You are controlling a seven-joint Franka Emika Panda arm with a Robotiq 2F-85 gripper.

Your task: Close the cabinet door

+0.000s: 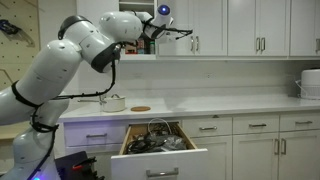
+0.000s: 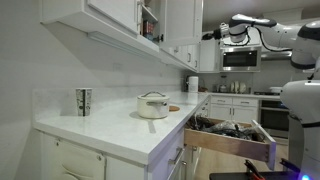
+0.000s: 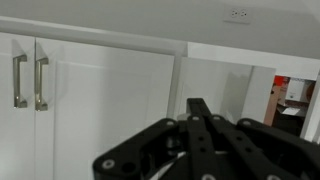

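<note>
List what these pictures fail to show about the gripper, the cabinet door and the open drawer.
The gripper: it is shut, but its fine detail is unclear. It is dark and blurred in the wrist view and too small in both exterior views.
The cabinet door: whether the gripper touches it is too small to tell in an exterior view.
The drawer: its contents are a dark jumble, too small to make out in both exterior views.

White countertop (image 2: 110, 128): 1 pot (image 2: 153, 105), 1 cup (image 2: 84, 101) (patterned)
</note>
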